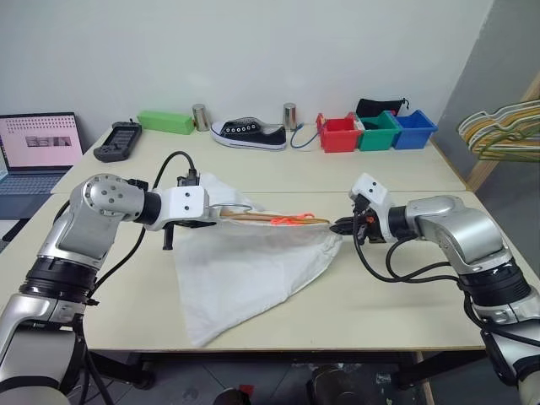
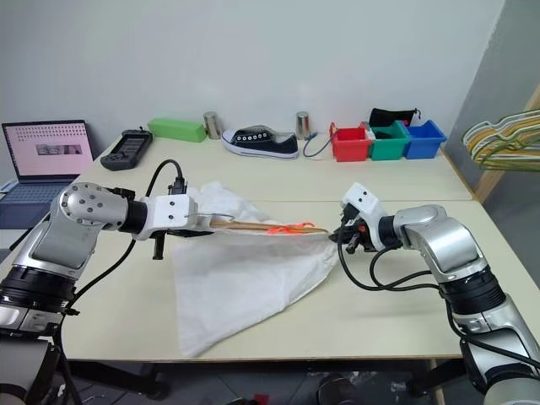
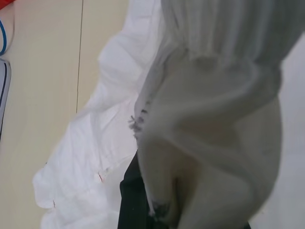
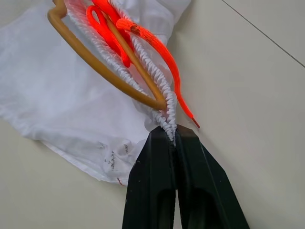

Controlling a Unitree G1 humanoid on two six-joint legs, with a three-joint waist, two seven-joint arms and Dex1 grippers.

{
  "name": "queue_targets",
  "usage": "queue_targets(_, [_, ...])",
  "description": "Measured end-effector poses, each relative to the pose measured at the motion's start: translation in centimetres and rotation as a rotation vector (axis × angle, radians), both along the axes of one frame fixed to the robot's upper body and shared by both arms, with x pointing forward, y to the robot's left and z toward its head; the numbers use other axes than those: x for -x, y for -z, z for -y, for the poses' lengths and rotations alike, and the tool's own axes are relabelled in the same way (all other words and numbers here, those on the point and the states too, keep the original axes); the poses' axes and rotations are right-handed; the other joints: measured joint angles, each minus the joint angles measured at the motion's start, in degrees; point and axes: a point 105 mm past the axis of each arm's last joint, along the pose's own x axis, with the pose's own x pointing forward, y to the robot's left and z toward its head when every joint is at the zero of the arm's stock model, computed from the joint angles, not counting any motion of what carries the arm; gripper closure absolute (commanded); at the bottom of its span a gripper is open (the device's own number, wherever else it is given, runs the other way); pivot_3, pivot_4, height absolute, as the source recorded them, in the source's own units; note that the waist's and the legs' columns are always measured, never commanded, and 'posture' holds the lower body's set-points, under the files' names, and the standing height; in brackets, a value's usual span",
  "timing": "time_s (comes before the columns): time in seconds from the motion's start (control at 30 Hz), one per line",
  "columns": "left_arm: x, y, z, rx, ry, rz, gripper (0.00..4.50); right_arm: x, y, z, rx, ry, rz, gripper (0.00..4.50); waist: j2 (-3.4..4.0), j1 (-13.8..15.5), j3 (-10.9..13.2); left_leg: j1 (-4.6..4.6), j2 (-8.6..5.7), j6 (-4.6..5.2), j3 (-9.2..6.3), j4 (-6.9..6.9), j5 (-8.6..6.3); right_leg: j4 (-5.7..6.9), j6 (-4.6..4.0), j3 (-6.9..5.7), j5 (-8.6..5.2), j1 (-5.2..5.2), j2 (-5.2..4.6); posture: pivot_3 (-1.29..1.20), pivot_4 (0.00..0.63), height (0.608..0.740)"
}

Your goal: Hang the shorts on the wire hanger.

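The white shorts [image 1: 245,270] hang stretched between my two grippers, their lower part lying on the table [image 1: 405,287]. My right gripper [image 4: 172,138] is shut on the right end of the gathered waistband. The wire hanger [image 4: 95,67], yellowish-gold, runs along inside the waistband [image 1: 278,219]. The orange drawstring [image 4: 152,47] loops over the waistband near the middle. My left gripper [image 1: 215,215] holds the left end of the waistband above the table. Fabric drapes over its fingers [image 3: 133,195], so most of them are hidden.
A bunch of hangers [image 1: 502,126] sticks in from the right edge. Along the table's far side stand red [image 1: 339,135], green and blue bins, a black shoe [image 1: 249,133], a green box [image 1: 166,122] and a black controller [image 1: 118,141]. A laptop [image 1: 38,143] sits far left.
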Motion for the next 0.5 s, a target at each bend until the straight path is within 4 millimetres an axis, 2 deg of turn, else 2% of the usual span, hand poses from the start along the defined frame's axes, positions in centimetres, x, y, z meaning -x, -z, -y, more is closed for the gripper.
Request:
queue_targets(0.17, [0.0,0.4,-0.7,-0.044,-0.017,-0.006,4.5,0.4,-0.6,-0.2,0.015,-0.013,0.021,4.48,0.0,0.0,0.0,0.0,0.0,0.0,0.02,0.0,0.0,0.0,0.01,0.02,0.0,-0.01,0.0,-0.23,0.014,0.74])
queue_targets(0.33, [-0.2,1.5,-1.6,-0.103,-0.034,-0.02,4.5,1.0,-2.6,-0.7,0.04,-0.056,0.088,4.48,0.0,-0.2,0.0,-0.01,0.04,0.0,0.04,-0.01,0.0,0.0,0.01,0.05,-0.01,-0.07,0.0,-0.25,0.02,0.74])
queue_targets(0.4, [-0.5,2.1,-1.8,-0.113,-0.058,-0.015,4.5,1.3,-4.1,-1.9,0.029,-0.088,0.126,4.48,0.03,-0.4,0.0,-0.02,0.08,0.0,0.04,-0.02,0.0,0.02,0.01,0.09,-0.01,-0.13,-0.01,-0.26,0.021,0.74])
queue_targets(0.5, [-1.3,2.5,-0.4,-0.073,-0.06,0.004,4.5,1.8,-6.1,-4.2,-0.002,-0.137,0.202,4.48,0.02,-0.8,0.0,-0.07,0.08,0.0,0.01,-0.01,0.0,0.02,0.02,0.05,-0.01,-0.14,0.0,-0.27,0.019,0.74])
